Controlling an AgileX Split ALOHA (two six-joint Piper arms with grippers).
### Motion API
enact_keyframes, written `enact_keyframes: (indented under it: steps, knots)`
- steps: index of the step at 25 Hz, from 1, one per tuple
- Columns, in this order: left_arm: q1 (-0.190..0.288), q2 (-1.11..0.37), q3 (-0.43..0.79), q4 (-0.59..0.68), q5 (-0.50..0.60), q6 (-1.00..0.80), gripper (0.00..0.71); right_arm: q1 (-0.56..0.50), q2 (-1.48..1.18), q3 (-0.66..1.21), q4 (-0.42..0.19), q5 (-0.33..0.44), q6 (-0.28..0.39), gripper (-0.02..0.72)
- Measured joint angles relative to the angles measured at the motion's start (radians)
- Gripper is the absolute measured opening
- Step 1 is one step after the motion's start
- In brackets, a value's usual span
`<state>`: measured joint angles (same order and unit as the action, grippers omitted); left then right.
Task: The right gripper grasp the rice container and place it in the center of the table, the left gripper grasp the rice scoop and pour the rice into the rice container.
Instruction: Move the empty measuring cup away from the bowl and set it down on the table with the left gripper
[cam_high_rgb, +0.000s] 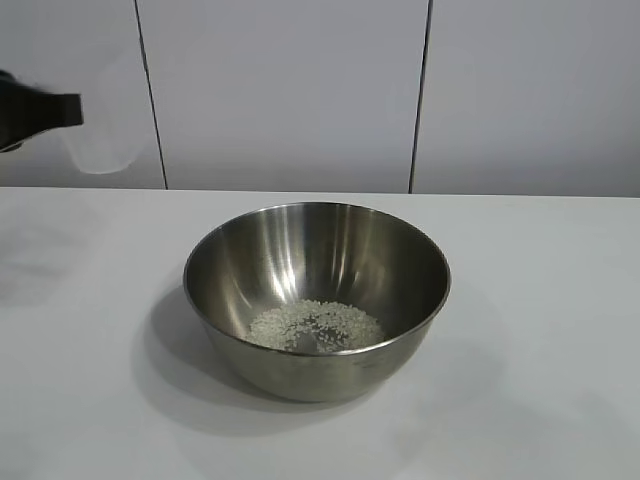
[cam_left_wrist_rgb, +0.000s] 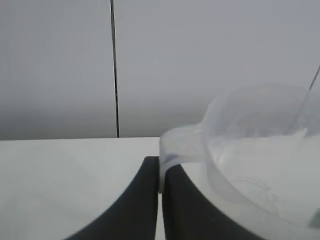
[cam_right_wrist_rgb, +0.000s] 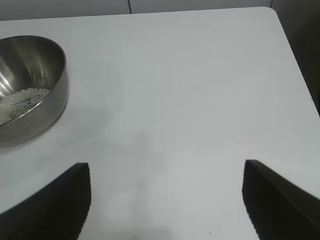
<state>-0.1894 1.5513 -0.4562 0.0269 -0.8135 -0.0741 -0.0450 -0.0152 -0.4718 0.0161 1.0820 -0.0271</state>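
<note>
Left gripper (cam_left_wrist_rgb: 159, 200) clenched on rice scoop (cam_left_wrist_rgb: 260, 155) handle — right gripper (cam_right_wrist_rgb: 165, 200) spread wide, empty.

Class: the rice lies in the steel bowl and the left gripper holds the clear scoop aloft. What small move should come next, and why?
Probably lower the rice scoop to the table at the left and release: the left gripper pinches its handle, and the rice already lies in the rice container.

Rice container (cam_high_rgb: 316, 298): on the table (cam_high_rgb: 540, 300), centre. Rice (cam_high_rgb: 315, 326): inside it, at the bottom. Rice scoop (cam_high_rgb: 103, 130): far left, raised above the table.
</note>
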Motion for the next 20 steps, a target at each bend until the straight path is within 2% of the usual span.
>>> enact_keyframes:
  steps: [3, 6, 10, 15, 20]
  knots:
    - [0.095, 0.039, 0.054, 0.16, -0.084, -0.086, 0.008, 0.0, 0.0, 0.0, 0.0, 0.0, 0.0, 0.568]
    - [0.137, 0.136, 0.091, 0.206, -0.184, -0.097, 0.008, 0.0, 0.0, 0.0, 0.0, 0.0, 0.0, 0.568]
    - [0.145, 0.292, 0.097, 0.247, -0.306, -0.052, 0.008, 0.0, 0.0, 0.0, 0.0, 0.0, 0.0, 0.568]
    - [0.145, 0.463, 0.093, 0.273, -0.317, 0.002, 0.008, 0.0, 0.0, 0.0, 0.0, 0.0, 0.0, 0.568]
    - [0.145, 0.506, 0.086, 0.273, -0.339, 0.09, 0.008, 0.0, 0.0, 0.0, 0.0, 0.0, 0.0, 0.568]
